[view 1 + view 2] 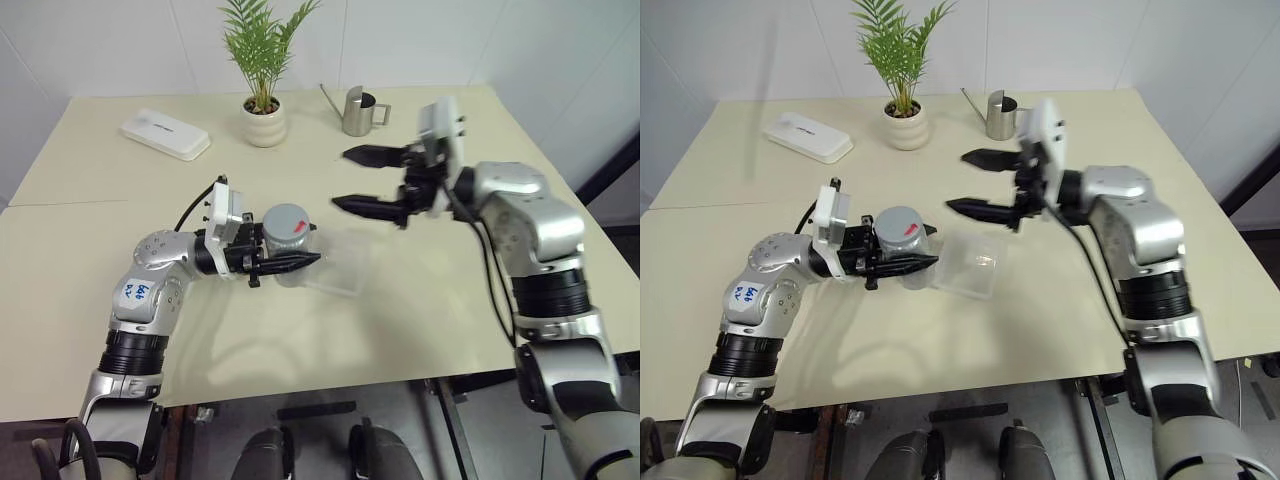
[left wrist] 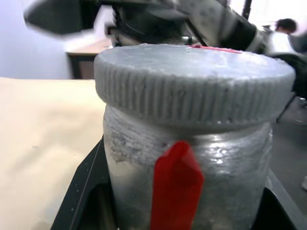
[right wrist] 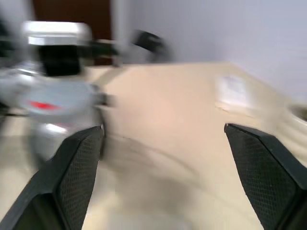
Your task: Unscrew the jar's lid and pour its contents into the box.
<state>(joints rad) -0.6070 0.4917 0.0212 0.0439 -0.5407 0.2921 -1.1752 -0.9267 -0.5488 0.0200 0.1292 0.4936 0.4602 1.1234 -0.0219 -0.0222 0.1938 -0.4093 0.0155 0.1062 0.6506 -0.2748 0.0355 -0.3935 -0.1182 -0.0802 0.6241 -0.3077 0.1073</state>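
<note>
My left gripper (image 1: 297, 258) is shut on the jar (image 2: 129, 182), holding it upright just above the table. The jar is silvery with a red streak down its side. The grey ribbed lid (image 2: 192, 81) sits on the jar's mouth, with a red mark on top (image 1: 285, 224). The box (image 1: 335, 262), a shallow clear tub, lies on the table right beside the jar, on its right. My right gripper (image 1: 340, 178) hangs open and empty, up and to the right of the jar, its fingers pointing left toward it.
A potted plant (image 1: 265, 110), a steel watering can (image 1: 357, 112) and a flat white case (image 1: 165, 133) stand along the back of the beige table (image 1: 420, 300). The table's front edge runs close below my arms.
</note>
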